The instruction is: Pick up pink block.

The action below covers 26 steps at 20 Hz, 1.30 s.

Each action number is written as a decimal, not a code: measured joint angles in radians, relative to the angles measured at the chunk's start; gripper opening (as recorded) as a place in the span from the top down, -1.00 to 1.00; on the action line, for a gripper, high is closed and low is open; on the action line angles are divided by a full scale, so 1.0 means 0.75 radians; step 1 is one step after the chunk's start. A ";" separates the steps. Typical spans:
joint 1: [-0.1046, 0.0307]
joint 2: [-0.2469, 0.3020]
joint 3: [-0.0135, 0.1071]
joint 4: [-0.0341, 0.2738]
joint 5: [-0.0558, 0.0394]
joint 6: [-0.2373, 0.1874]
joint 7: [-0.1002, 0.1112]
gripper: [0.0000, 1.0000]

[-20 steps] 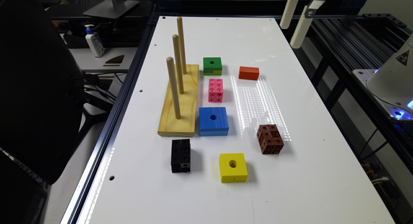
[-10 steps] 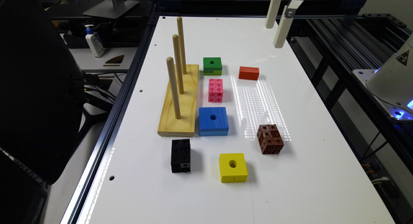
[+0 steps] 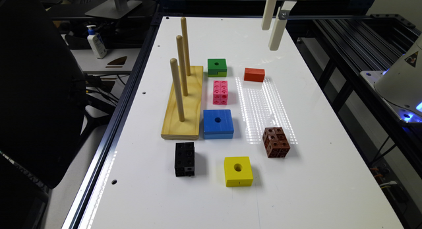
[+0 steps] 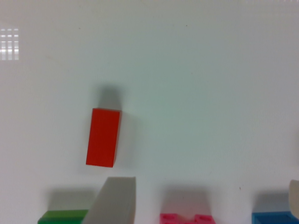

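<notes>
Exterior view: the gripper [image 3: 273, 26] hangs at the top of the frame, right of centre, above the far part of the white table [image 3: 316, 176], well apart from every block. Its two pale fingers [image 3: 277, 33] stand wide apart and hold nothing; in the wrist view one finger [image 4: 114, 200] shows near the green block and the tip of the other at the far edge, with open space between them. Below the gripper in the exterior view lies the red block [image 3: 254, 74], flat on the table. To its left sits the green block [image 3: 217, 67], and just below that the pink block [image 3: 220, 92], lying flat with its long side running up the frame, in the upper middle, near the wooden base [image 3: 184, 107] with three upright pegs [image 3: 177, 88]. Below the pink block is the blue block [image 3: 218, 123], its edge just beside the base. Lower still sit the black block [image 3: 184, 158], the yellow block [image 3: 238, 171] and, to the right, the brown cube [image 3: 276, 142]. In the wrist view the red block [image 4: 103, 137] lies in the middle, and only the edge of the pink block [image 4: 187, 218] shows, between green [image 4: 63, 216] and blue [image 4: 275, 217].
</notes>
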<state>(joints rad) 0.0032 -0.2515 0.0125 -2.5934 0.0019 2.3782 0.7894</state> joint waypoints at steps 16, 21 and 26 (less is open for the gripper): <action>-0.004 0.267 0.000 0.269 0.000 0.000 0.000 -1.00; -0.004 0.282 0.000 0.284 0.000 0.000 0.000 -1.00; -0.004 0.282 0.000 0.284 0.000 0.000 0.000 -1.00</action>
<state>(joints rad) 0.0002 -0.0398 0.0124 -2.3804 0.0019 2.3782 0.7894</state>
